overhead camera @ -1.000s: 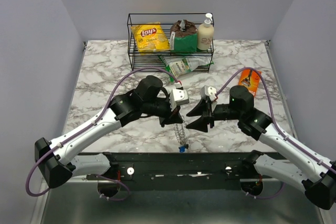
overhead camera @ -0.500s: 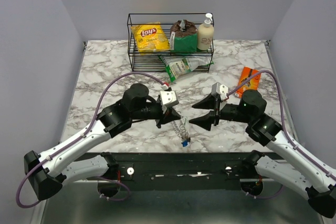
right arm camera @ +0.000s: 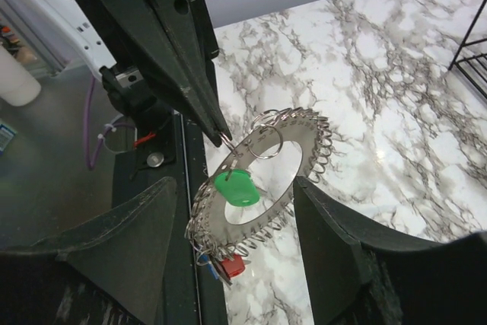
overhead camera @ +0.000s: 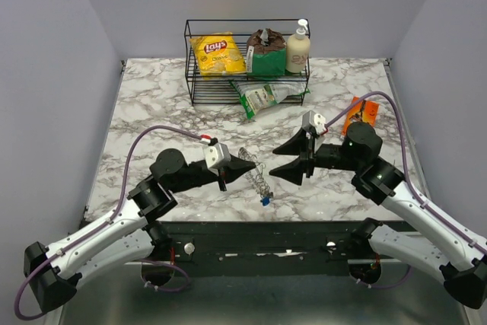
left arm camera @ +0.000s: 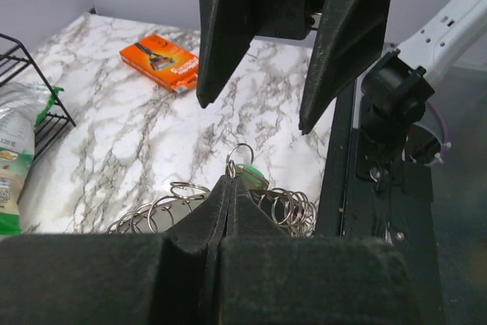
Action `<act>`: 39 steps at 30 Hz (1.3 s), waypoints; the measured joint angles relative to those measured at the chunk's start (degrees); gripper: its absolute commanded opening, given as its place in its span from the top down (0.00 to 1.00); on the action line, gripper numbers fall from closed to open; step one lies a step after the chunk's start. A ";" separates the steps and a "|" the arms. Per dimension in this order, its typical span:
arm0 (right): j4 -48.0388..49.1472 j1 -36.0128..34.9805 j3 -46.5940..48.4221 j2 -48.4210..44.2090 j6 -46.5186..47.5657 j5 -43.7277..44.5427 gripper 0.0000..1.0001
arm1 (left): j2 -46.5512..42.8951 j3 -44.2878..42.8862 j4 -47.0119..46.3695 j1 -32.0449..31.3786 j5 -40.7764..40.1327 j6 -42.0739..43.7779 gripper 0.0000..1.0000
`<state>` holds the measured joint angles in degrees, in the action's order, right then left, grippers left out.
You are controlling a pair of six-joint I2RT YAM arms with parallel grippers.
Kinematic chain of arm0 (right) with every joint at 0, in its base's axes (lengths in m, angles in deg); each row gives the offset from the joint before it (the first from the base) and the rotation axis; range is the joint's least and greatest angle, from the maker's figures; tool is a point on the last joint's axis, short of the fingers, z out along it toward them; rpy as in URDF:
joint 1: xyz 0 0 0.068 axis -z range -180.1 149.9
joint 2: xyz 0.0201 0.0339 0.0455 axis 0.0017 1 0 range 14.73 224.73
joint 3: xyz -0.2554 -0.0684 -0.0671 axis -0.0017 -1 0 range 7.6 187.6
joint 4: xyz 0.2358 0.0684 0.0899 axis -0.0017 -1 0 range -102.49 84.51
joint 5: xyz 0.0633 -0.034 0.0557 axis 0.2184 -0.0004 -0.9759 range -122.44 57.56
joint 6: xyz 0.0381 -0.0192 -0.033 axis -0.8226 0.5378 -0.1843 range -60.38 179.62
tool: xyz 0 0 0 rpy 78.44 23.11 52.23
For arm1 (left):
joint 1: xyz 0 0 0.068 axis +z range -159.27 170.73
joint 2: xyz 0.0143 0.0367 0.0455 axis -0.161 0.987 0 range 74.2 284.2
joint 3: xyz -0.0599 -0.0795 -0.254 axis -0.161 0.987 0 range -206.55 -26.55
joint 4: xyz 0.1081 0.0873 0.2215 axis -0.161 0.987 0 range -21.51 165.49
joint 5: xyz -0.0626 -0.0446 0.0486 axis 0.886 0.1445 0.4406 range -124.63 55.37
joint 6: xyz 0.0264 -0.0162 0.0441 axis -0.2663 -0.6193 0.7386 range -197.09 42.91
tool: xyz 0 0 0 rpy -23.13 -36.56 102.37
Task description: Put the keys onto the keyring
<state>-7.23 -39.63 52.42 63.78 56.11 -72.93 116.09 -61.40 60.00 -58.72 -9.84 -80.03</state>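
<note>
1. Left gripper (left arm camera: pixel 230 188): fingers pressed flat together, clamped on the rim of the keyring (overhead camera: pixel 261 182), right where the small split ring of the green key (right arm camera: pixel 236 186) sits.
2. Keyring: hangs from that pinch as a tilted loop of coiled wire, above the near edge of the table (overhead camera: pixel 152 104) and between the two grippers. Cannot tell whether its lowest coils touch the marble.
3. Green key: dangles inside the loop, just below the pinch.
4. Red key (right arm camera: pixel 230 266): hangs at the low end of the coils. Blue key (overhead camera: pixel 264 202): shows at the very bottom of the loop in the top view.
5. Right gripper (left arm camera: pixel 254 116): jaws spread wide, gripping nothing. Faces the left gripper head-on, near the keyring but apart from it. Frames the loop with one finger on either side in the right wrist view.
6. Left arm (overhead camera: pixel 114 222): reaches low from the near left corner and points right. Right arm (overhead camera: pixel 415 203): comes in from the near right and points left.
7. Orange packet (overhead camera: pixel 361 116): lies flat on the marble just behind the right wrist.
8. Wire basket (overhead camera: pixel 247 22): stands at the far edge and holds a yellow chips bag (overhead camera: pixel 217 52), a dark bag (overhead camera: pixel 266 51) and a pump bottle (overhead camera: pixel 297 47). Green packet (overhead camera: pixel 266 97): lies tipped out at the basket's front.
</note>
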 measured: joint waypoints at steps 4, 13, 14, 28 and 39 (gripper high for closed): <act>0.15 0.00 1.22 0.28 -0.98 -2.05 0.29 | -1.01 3.06 -6.23 0.00 -1.57 -1.62 1.00; 0.57 0.00 4.35 2.71 -2.54 -4.96 0.36 | -0.52 6.95 -17.03 0.00 -2.75 -3.78 1.00; 0.57 0.00 4.55 3.08 -2.64 -5.03 0.37 | -0.39 7.06 -17.73 0.00 -2.78 -3.87 1.00; 0.61 0.00 5.60 6.05 -3.58 -4.13 0.53 | -0.09 7.61 -21.03 0.00 -2.71 -4.22 1.00; 1.77 0.00 5.75 7.30 -4.09 -2.78 0.62 | -0.09 7.61 -21.00 0.00 -2.67 -4.22 1.00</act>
<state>-5.46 -39.63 58.16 71.08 52.02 -75.71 116.00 -53.80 39.00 -58.72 -12.50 -84.25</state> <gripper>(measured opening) 0.427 0.008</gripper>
